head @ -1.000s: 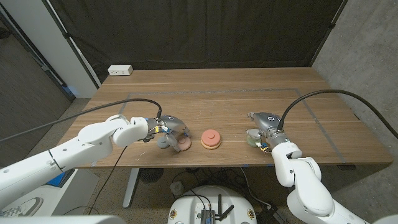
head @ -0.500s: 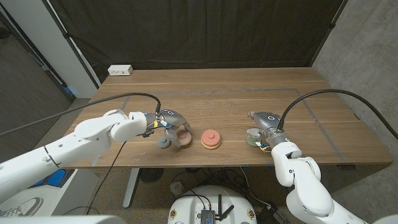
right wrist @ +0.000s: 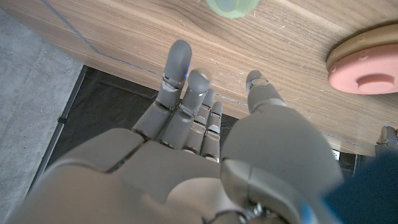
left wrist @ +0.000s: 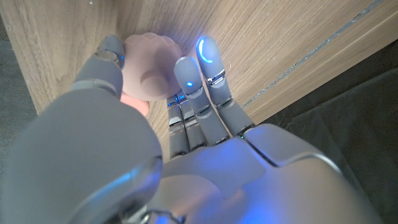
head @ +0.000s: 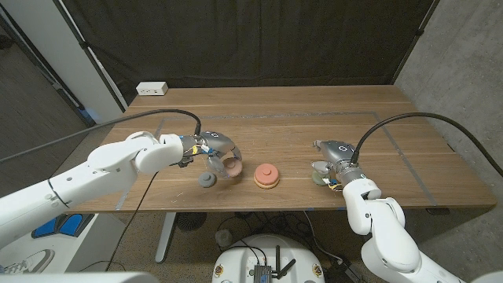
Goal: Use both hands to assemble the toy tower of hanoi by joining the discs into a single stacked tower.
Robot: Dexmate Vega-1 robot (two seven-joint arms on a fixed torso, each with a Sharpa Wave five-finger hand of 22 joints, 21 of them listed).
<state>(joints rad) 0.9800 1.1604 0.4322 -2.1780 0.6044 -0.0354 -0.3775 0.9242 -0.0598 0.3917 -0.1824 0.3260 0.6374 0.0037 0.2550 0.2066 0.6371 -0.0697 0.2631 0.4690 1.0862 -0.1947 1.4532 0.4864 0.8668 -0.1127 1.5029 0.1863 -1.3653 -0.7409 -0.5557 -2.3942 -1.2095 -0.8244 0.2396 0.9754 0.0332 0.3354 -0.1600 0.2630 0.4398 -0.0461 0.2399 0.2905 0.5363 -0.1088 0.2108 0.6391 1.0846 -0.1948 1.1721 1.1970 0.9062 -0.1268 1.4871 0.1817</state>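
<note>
- Nearest the front edge of the worktop [head: 299, 118] there's a small grey disc [head: 207, 180] lying on the wood, just below the left hand [head: 220, 157] and apart from it.
- The left hand holds a brownish-pink disc [head: 231, 166], fingers wrapped round it. In the left wrist view the disc [left wrist: 149, 74] sits between thumb and fingers [left wrist: 208, 59], mostly in plain view, though I can't make out its full outline or whether it touches the wood.
- Just to the right of that hand sits the started tower [head: 266, 175]: a tan wooden disc with a pink disc on top, close to the front edge. There's a narrow gap between it and the held disc.
- Further right, the right hand [head: 328, 167] stands near the front edge with a pale green disc [head: 318, 174] just beside it. In the right wrist view the fingers [right wrist: 180, 62] are spread and hold nothing, and the green disc [right wrist: 231, 6] is cut off by the picture edge beyond the fingertips. The tower [right wrist: 367, 62] is also cut off there.
- Between the tower and the right hand is a bare strip of wood, and behind both hands is the whole back half of the worktop.
- Far back at the left corner there's a white power strip [head: 152, 89], well away from both hands.
</note>
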